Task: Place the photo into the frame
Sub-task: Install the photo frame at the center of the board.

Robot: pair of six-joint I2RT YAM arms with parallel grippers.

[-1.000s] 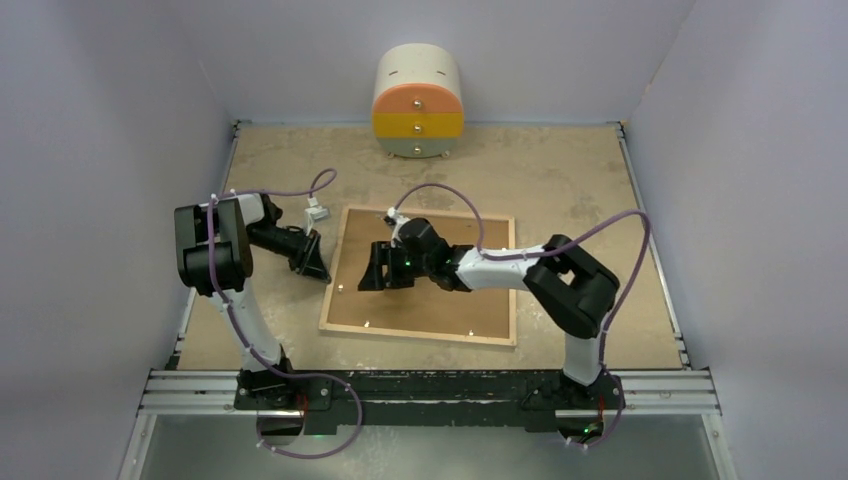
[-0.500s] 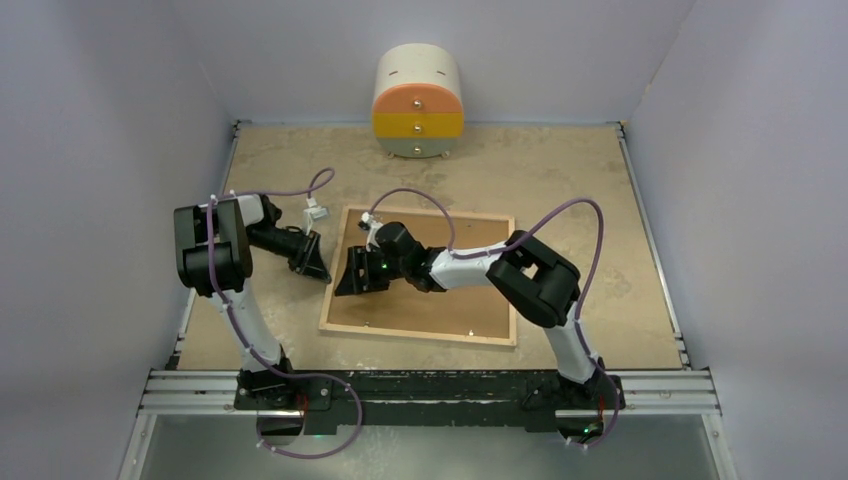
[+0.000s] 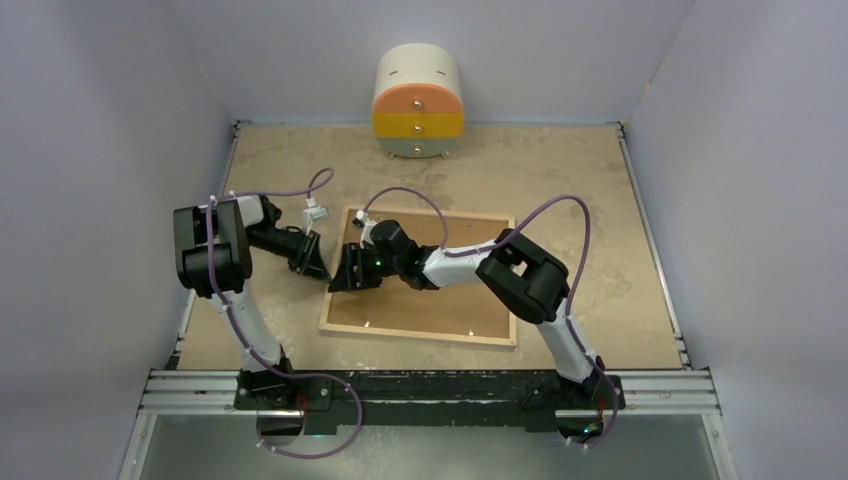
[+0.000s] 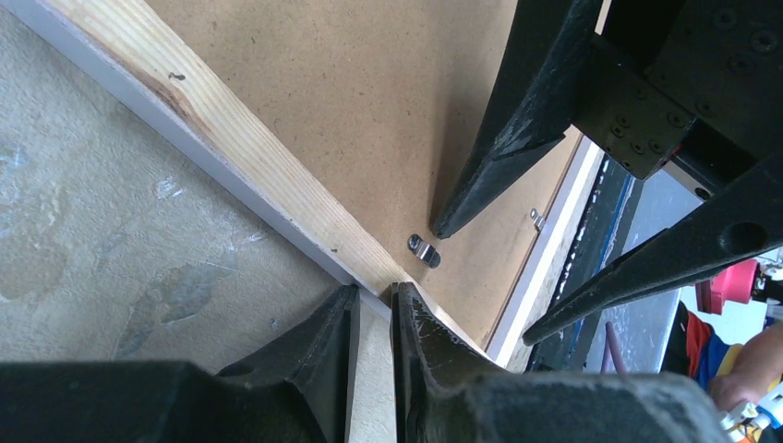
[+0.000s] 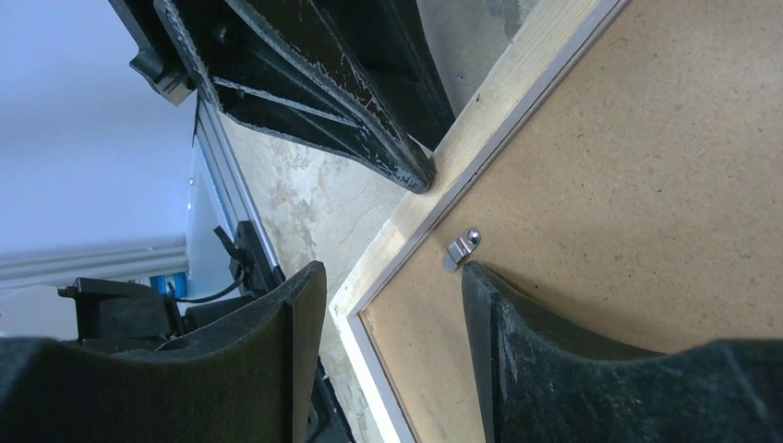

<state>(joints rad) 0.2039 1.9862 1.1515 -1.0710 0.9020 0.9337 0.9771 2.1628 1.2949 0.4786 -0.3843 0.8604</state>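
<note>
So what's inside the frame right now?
A plain brown backing board fills the frame, with small metal clips along its edge. Anything under the board, like the photo, is covered, so I cannot tell.

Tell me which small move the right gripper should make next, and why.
Probably push the metal clip sideways with the right gripper: one open finger sits right beside it on the backing board, while the shut left gripper steadies the frame at its rim.
</note>
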